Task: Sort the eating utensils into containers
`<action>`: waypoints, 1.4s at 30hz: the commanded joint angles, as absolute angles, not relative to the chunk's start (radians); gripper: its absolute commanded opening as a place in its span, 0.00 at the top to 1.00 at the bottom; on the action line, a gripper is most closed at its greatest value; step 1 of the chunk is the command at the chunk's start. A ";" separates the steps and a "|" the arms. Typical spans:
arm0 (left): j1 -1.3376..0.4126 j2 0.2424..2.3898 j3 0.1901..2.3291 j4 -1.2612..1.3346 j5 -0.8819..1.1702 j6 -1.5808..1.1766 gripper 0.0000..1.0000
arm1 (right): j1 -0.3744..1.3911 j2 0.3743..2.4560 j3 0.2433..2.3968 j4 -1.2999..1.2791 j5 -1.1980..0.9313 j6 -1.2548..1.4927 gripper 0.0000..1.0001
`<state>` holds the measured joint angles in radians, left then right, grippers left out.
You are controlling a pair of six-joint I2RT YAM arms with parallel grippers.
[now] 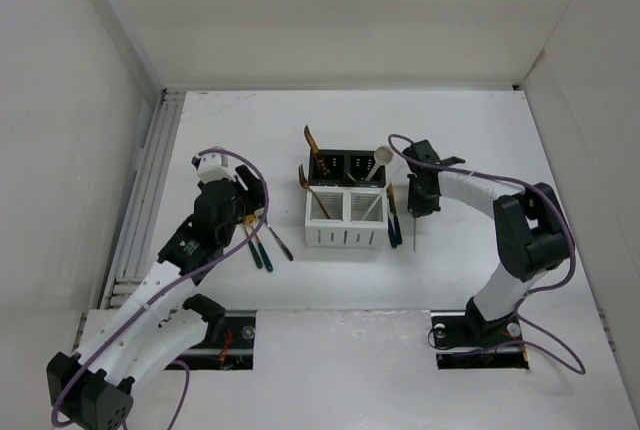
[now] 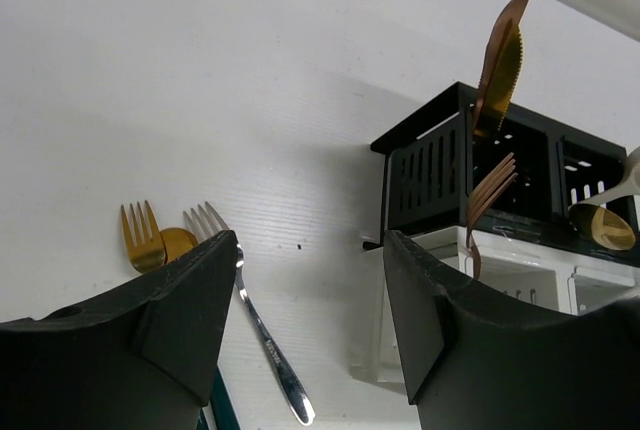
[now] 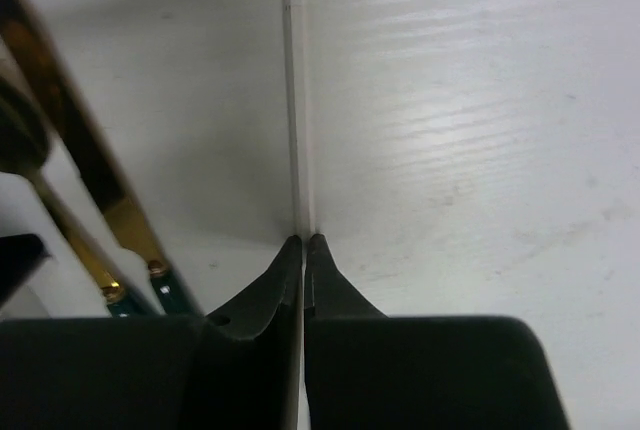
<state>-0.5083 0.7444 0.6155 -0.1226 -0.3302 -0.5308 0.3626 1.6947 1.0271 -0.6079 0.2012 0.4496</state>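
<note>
Eating utensils (image 1: pixel 393 218), gold with teal handles: I see few standing in black-and-white slotted bin block (image 1: pixel 345 233), more flat on white table (image 1: pixel 480 130) both sides. Right gripper (image 3: pixel 303 240) pinches slim pale chopstick (image 3: pixel 296 100). Left gripper (image 2: pixel 310 250) spread, empty, above forks (image 2: pixel 205 222).

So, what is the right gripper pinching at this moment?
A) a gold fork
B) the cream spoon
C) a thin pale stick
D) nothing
C: the wrist view shows the right gripper shut, with its tips closed on a thin pale stick.
</note>
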 commanded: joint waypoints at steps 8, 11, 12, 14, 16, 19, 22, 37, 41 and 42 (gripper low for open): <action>-0.495 0.707 0.623 -0.088 -0.350 -0.511 0.43 | 0.321 1.353 1.015 -0.652 0.517 0.525 1.00; -0.495 0.716 0.623 -0.078 -0.350 -0.511 0.43 | 0.331 1.239 1.083 -0.678 0.673 0.525 1.00; -0.495 0.716 0.623 -0.078 -0.350 -0.500 0.43 | 0.331 1.197 1.097 -0.678 0.673 0.525 1.00; -0.495 0.716 0.623 -0.069 -0.350 -0.489 0.43 | 0.399 1.100 1.108 -0.600 0.741 0.470 1.00; -0.495 0.725 0.623 -0.058 -0.350 -0.476 0.43 | 0.466 0.942 1.088 -0.488 0.741 0.353 1.00; -0.495 0.735 0.623 -0.067 -0.350 -0.465 0.43 | 0.593 0.801 0.984 -0.249 0.651 0.305 1.00; -0.477 0.758 0.641 -0.081 -0.337 -0.443 0.43 | 0.716 0.788 0.896 -0.059 0.513 0.293 1.00; -0.477 0.830 0.661 -0.178 -0.325 -0.456 0.43 | 0.897 0.951 0.637 0.443 0.336 0.100 1.00; -0.456 0.830 0.651 -0.178 -0.325 -0.465 0.43 | 0.897 0.882 0.592 0.443 0.362 0.137 1.00; -0.456 0.830 0.650 -0.178 -0.325 -0.465 0.43 | 0.897 0.882 0.601 0.443 0.362 0.137 1.00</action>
